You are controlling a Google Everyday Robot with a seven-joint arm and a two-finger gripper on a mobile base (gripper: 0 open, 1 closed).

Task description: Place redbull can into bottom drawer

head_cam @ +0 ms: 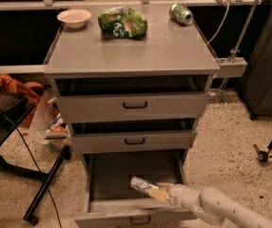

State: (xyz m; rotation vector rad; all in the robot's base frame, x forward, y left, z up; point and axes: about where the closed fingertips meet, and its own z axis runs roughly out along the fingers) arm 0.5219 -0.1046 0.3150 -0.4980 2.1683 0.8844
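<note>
Facing the grey cabinet, I have its bottom drawer pulled out in front of me, its flat floor showing. My arm comes in from the lower right and puts my gripper inside the drawer near its front panel. My claw is clamped on the redbull can, which lies tilted and points left; I cannot tell whether it touches the floor.

The pincer is low over the bottom drawer, clamped on the redbull can. The can's right end is hidden in the grip, label unreadable. The arm runs off the lower right edge; drawer front clipped at the bottom.
</note>
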